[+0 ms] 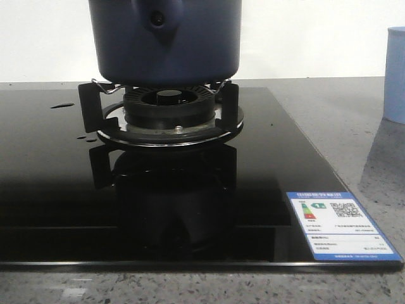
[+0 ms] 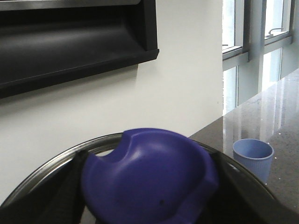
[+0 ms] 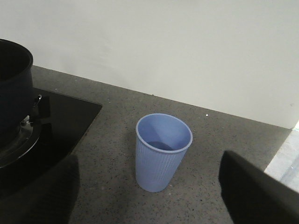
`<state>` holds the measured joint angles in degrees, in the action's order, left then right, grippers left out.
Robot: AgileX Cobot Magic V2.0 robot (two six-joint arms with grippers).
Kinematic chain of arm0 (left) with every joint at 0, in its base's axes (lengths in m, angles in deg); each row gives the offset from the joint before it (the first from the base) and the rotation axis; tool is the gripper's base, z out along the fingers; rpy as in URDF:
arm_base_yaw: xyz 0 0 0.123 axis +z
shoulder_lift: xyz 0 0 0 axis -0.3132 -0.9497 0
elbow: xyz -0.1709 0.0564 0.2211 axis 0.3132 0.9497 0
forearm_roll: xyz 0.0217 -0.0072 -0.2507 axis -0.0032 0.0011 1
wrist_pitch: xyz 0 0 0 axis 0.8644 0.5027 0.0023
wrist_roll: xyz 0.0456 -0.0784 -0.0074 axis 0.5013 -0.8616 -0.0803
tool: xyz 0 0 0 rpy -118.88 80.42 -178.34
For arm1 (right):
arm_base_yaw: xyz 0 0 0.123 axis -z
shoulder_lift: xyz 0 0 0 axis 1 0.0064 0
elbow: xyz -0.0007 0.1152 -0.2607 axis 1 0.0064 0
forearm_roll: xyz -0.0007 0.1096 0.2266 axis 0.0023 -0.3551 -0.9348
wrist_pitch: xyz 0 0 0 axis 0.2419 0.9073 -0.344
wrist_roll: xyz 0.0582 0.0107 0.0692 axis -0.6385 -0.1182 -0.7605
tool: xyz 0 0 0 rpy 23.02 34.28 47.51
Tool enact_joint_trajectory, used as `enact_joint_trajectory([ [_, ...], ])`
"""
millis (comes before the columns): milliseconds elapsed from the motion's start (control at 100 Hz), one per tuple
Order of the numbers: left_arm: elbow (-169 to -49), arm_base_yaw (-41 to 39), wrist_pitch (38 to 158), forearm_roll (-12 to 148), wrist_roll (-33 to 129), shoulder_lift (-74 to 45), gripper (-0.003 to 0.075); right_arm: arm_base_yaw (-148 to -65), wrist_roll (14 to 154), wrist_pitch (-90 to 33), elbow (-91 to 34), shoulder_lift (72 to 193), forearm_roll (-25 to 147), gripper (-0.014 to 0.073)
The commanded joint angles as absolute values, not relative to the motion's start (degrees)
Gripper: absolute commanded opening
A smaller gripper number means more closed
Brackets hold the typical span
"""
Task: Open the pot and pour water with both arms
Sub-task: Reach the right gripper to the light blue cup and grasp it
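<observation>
The dark navy pot (image 1: 164,38) stands on the gas burner (image 1: 168,111), its handle stub (image 1: 158,19) with the round hole facing me. It also shows in the right wrist view (image 3: 11,88), with no lid on its rim. My left gripper (image 2: 149,186) is shut on the blue knob (image 2: 149,177) of the lid, whose metal rim (image 2: 46,168) arcs behind the knob. My right gripper (image 3: 149,191) is open and empty, with the pale blue ribbed cup (image 3: 161,158) standing on the counter just ahead between its fingers. Neither gripper shows in the front view.
The black glass hob (image 1: 266,164) has an energy label (image 1: 338,225) at its front right corner and water drops (image 1: 62,105) at the left. The cup stands right of the hob (image 1: 395,76). A range hood (image 2: 70,42) hangs on the wall and windows (image 2: 257,46) lie beyond.
</observation>
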<state>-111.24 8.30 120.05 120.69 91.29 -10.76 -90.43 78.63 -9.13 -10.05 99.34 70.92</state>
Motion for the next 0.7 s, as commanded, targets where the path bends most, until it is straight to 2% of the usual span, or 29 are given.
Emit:
enact_joint_trajectory([
  [0, -112.0, 8.7, 117.5, 124.3, 90.7, -8.6, 0.0285, -90.3, 78.3, -18.5, -7.7, 100.1, 70.2, 0.0550],
  [240, -111.6, 8.7, 117.7, 124.3, 90.6, -8.3, 0.0285, -90.3, 78.3, -41.3, 8.7, 100.1, 59.2, 0.0550],
  [500, -111.6, 8.7, 117.6, 124.3, 90.6, -8.5, 0.0285, -90.3, 78.3, -43.6, 11.3, 103.7, 58.4, 0.0556],
  [690, -111.6, 8.7, 117.4, 124.3, 90.6, -8.5, 0.0285, -90.3, 78.3, -46.3, 11.3, 110.1, 58.2, 0.0629],
])
